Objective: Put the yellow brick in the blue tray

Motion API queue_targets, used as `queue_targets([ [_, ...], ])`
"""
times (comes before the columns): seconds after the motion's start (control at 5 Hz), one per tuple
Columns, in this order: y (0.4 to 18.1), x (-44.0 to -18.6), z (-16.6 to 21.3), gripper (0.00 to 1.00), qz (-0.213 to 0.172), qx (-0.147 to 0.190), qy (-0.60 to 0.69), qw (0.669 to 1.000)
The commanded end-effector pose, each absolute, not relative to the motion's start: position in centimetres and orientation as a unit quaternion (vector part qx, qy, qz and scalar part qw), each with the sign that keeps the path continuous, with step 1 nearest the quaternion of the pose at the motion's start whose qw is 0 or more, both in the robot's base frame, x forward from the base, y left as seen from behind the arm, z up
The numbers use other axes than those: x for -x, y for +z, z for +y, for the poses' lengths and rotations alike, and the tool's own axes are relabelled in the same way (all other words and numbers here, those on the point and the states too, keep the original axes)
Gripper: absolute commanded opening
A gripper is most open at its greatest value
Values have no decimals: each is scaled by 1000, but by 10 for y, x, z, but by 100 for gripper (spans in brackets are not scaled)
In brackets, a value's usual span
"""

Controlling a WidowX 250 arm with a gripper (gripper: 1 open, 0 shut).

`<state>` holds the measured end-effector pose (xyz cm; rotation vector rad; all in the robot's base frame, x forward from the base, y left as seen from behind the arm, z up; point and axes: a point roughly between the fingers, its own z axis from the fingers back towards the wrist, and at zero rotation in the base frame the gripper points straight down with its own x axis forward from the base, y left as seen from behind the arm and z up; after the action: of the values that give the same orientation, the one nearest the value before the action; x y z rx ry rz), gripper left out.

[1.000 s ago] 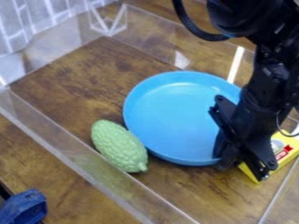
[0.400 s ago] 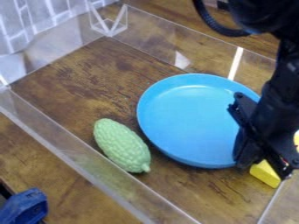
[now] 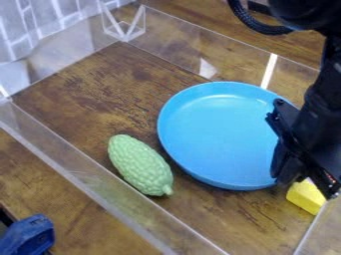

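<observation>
**Yellow brick outside the tray, gripper close above it**

Yellow brick point(image 3: 306, 195) is seen nearest the camera's lower right, at about four o'clock from the blue tray point(image 3: 213, 125). It lies on the wooden table point(image 3: 80, 110) just outside the tray's rim, partly hidden by the black gripper point(image 3: 304, 171). One brick is counted; it is not yet in the tray, so the task is judged unfinished.

At about eight o'clock from the tray, one green gourd point(image 3: 139, 164) is laid on the wood, close to the rim but apart from it. It is judged to be a distractor, left untouched.

One tray is counted, and nothing is seen inside it, presumably so the brick can be set down anywhere within.

The gripper is held pointing down over the tray's right edge and the brick. Whether its jaws are spread or clamped on the brick cannot be told, since the fingertips are masked by the dark body.

Farther back, clear plastic walls point(image 3: 134, 20) are seen round the table.
</observation>
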<state>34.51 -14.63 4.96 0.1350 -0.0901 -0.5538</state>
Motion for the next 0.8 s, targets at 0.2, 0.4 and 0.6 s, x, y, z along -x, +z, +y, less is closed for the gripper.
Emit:
queue_targets([
  [0.2,67,-363,-148,100,-85,-61,-270,957],
  [0.4,68,-367,-146,100,-87,-61,-271,957],
  [0.6,63,-368,-147,100,-90,-60,-271,956],
])
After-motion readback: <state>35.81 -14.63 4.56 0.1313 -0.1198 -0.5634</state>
